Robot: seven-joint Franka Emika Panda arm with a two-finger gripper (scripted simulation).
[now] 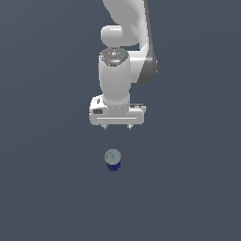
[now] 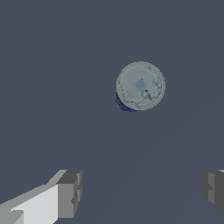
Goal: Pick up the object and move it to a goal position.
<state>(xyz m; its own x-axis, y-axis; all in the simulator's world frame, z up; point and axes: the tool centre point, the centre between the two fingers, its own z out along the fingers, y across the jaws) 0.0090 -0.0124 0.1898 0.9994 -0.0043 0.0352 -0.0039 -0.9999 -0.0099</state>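
Blue-bodied can (image 1: 112,160) stands alone on the counter (image 1: 42,188), ungrasped, at 6 o'clock from the tool (image 1: 117,127), whose jaws gape wide; approach, grasp and carry all remain.

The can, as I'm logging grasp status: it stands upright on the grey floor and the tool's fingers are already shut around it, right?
Not quite. The can does stand upright on the grey floor, but the tool is open and apart from it. The wrist view shows the fingers spread wide with nothing between them, and the can lies clear of them.
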